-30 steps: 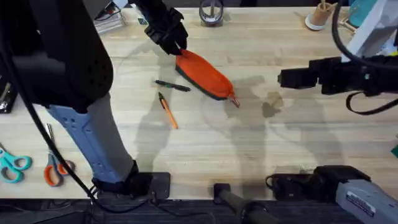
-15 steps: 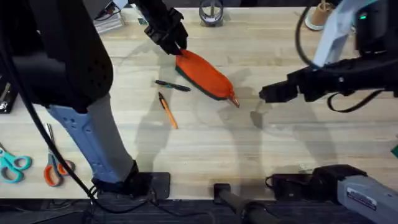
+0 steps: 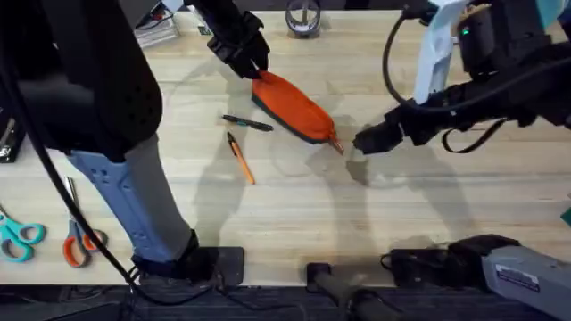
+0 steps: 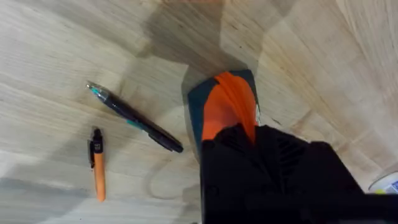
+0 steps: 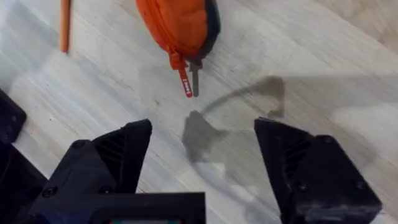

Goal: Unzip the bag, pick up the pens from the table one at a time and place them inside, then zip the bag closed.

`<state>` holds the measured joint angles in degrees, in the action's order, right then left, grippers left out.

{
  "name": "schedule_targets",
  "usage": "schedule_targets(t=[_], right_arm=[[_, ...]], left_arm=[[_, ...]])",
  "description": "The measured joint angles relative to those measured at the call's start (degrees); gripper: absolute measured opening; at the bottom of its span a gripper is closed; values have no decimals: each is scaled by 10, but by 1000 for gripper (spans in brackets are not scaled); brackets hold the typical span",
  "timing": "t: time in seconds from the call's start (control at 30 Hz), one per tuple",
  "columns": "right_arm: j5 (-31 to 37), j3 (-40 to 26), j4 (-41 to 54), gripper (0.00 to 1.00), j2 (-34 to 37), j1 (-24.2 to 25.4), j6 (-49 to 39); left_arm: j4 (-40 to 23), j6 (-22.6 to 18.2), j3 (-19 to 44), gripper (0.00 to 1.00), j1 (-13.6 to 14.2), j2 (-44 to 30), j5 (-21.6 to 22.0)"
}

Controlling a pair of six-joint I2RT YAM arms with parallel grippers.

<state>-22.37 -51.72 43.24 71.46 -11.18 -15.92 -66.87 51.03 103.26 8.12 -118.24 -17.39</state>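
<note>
Beside bag (image 3: 293, 107) pull tab (image 5: 185, 85), right end effector (image 3: 364, 143) gaping; left end effector (image 3: 252, 68) clamps bag's far end.

The bag (image 3: 293, 107) lies on the counter (image 3: 294, 209) between both end effectors, left (image 3: 252, 64) at its far end, right (image 3: 361, 143) beside its zipper tab; the pens (image 3: 239, 143) lie leftward.

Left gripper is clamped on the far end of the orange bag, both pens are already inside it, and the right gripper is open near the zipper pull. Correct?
Not quite. Both pens lie on the table beside the bag: the black pen and orange pen, as the overhead view shows. The left gripper does clamp the bag's far end, and the right gripper is open near the zipper pull.
</note>
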Motion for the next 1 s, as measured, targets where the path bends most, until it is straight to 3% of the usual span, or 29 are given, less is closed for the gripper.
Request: schedule_targets(t=[1.0], right_arm=[[20,0,-127,997,117,-84,18]], left_arm=[[0,0,0,41,0,0,0]])
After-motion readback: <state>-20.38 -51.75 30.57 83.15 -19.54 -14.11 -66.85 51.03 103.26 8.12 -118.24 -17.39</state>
